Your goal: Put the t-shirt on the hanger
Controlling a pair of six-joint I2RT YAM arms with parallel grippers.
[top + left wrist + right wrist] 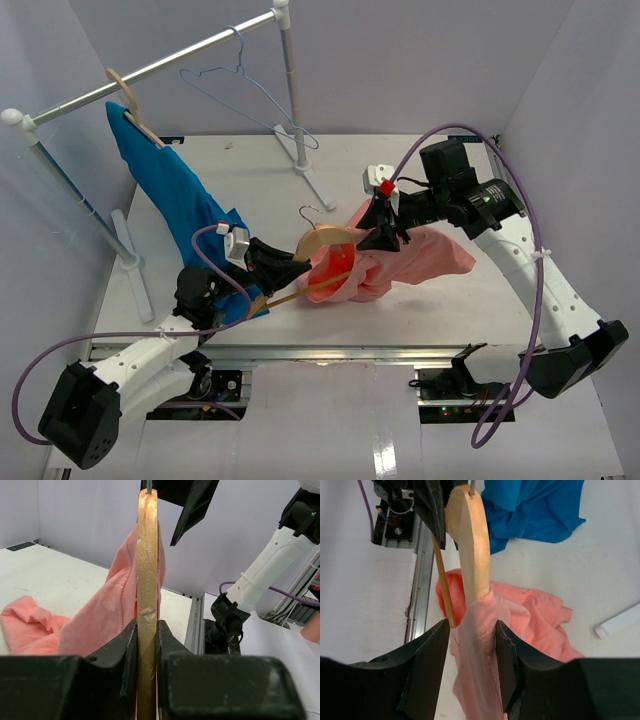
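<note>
Table (420,165) white, walls (420,60) lilac; left hand (290,270) grips hanger (322,239), right hand (384,236) pinches t-shirt (432,256)

A white table (250,175) fills the middle of the top view, closed in by pale lilac walls (400,60). A garment rail (170,62) slants over its far-left part, from ten o'clock up to twelve o'clock, on two white posts with flat white feet. One foot (318,185) lies toward twelve o'clock, the other foot (135,265) at nine.

A thin pale-blue wire hanger (245,85) hangs from the bar at about eleven o'clock. At ten o'clock a tan hanger (128,100) carries a bright blue shirt (175,200), whose lower part trails onto the table at about nine o'clock.

In the right wrist view that shirt lies at one o'clock, and a white foot end (620,622) shows at three.
</note>
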